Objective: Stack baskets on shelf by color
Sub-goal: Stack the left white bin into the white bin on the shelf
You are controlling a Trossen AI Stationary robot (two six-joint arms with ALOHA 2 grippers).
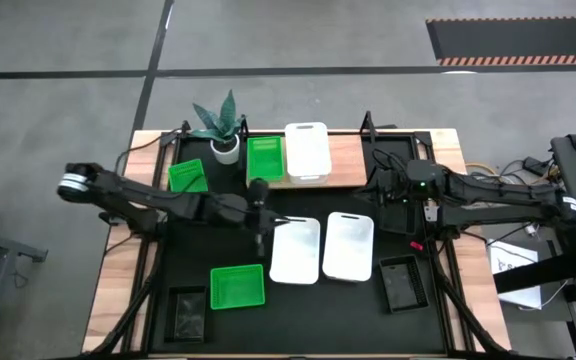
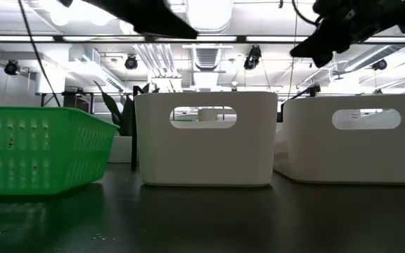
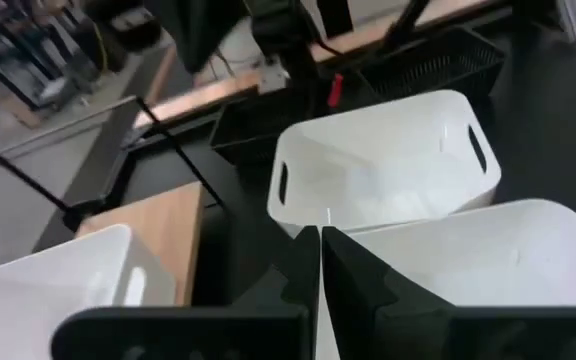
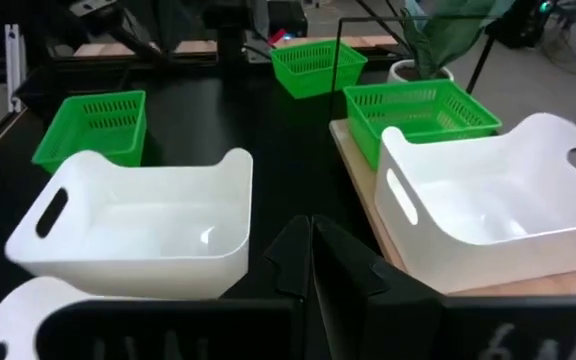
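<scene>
Table: black top (image 1: 298, 300), centre of the high view.
Shelf: wooden shelf (image 1: 348, 158) at upper centre holds a green basket (image 1: 264, 158) and a white basket (image 1: 306, 151).
Cut off: black baskets (image 1: 402, 283) dim, lower corners.
Left gripper (image 1: 261, 229): clenched, empty, beside white basket (image 1: 295, 250).
Right gripper (image 1: 376, 190): fingers closed, empty.

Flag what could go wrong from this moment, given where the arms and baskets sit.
The left end effector hangs at the edge of the left white basket, which lies close beside the second white basket; a grasp there may nudge the neighbour. On the shelf, the white basket sits right beside the green basket, so a stacked basket could catch it. The plant near that end could be knocked.
</scene>
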